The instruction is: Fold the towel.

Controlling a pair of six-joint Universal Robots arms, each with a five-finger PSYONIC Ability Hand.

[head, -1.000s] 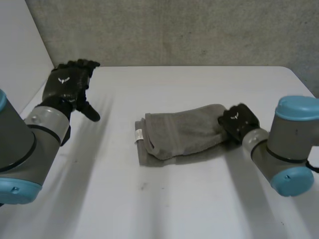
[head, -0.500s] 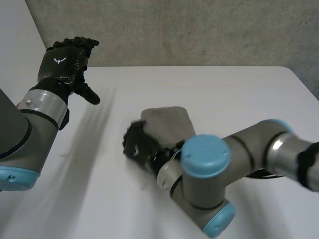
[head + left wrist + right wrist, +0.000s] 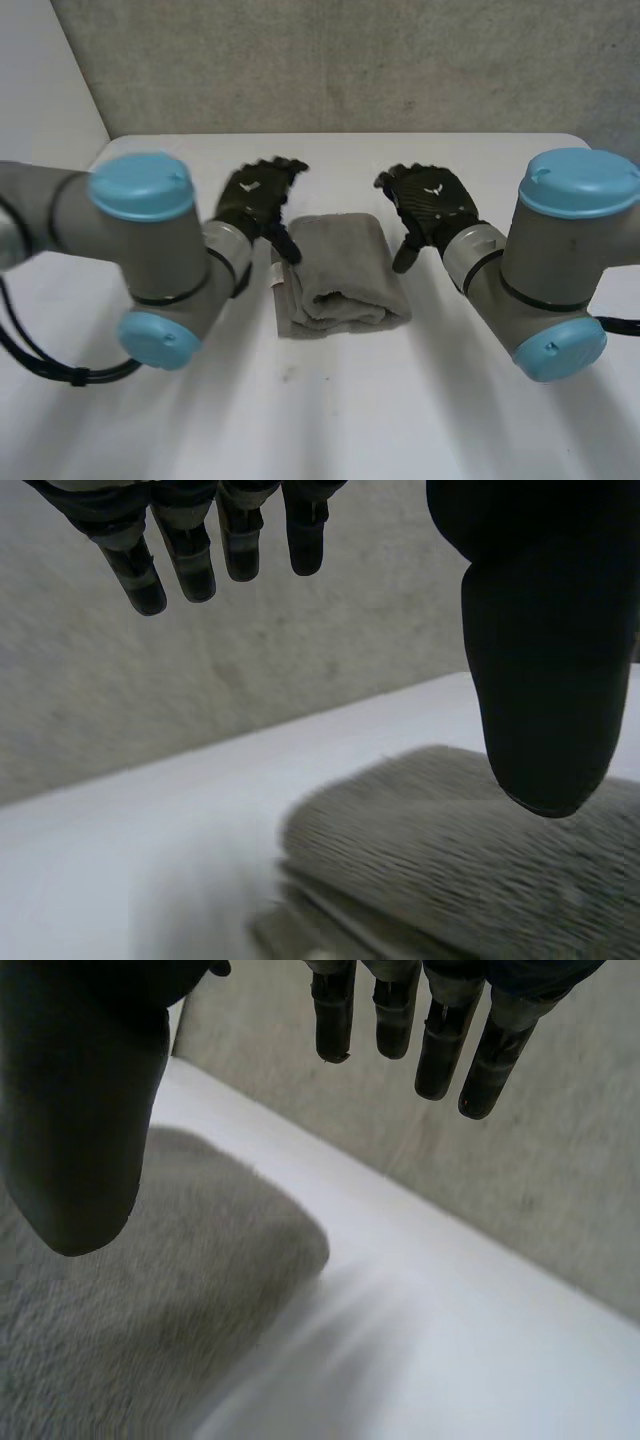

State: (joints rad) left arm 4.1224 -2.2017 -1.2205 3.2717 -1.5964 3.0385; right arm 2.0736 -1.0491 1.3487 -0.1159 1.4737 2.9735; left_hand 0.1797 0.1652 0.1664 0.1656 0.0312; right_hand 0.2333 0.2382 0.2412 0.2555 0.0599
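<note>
Grey towel (image 3: 340,268) lay folded mid-bench (image 3: 330,420), its long axis pointing at the far edge, between my left hand (image 3: 252,196) and right hand (image 3: 432,200), equally near; both hands' fingers (image 3: 195,560) hung straight, holding nothing.

I can read no words or numbers. A small white winged emblem sits on the back of my left robot hand (image 3: 255,195) and of my right robot hand (image 3: 432,200). The white tag (image 3: 277,272) on the towel (image 3: 340,270), at its edge facing the left side of the counter (image 3: 330,420), is too small to read.
</note>
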